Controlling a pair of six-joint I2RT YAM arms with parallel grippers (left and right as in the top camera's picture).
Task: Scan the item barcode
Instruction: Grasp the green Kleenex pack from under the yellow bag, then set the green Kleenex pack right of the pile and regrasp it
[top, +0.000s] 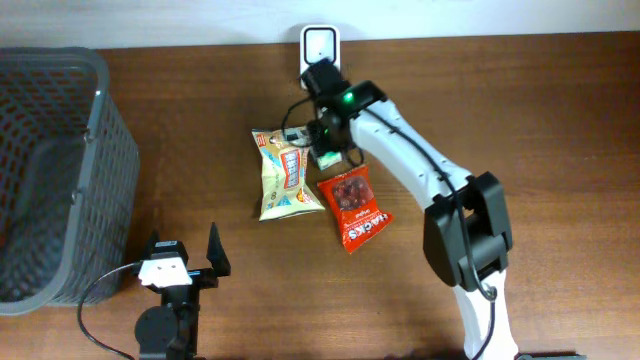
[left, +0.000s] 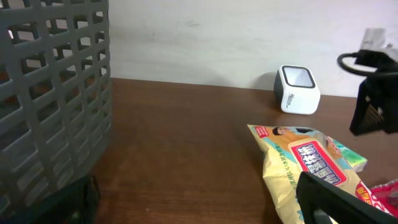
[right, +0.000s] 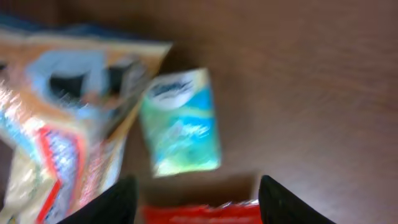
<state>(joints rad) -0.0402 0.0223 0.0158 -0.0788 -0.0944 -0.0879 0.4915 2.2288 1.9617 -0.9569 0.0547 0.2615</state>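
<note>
Three items lie on the wooden table in the overhead view: a yellow snack bag (top: 285, 172), a red snack bag (top: 353, 207) and a small green packet (top: 327, 157). The white barcode scanner (top: 320, 45) stands at the table's back edge. My right gripper (top: 325, 140) hovers just above the green packet (right: 181, 123), open, with nothing between its fingers (right: 283, 202); the red bag (right: 199, 213) shows below them. The right wrist view is blurred. My left gripper (top: 185, 262) stands open and empty near the front left, facing the yellow bag (left: 305, 168) and the scanner (left: 297, 89).
A tall grey mesh basket (top: 60, 170) fills the left side of the table, close to my left gripper. The right arm (top: 430, 170) stretches diagonally from the front right toward the scanner. Bare wood lies between the basket (left: 50, 93) and the items.
</note>
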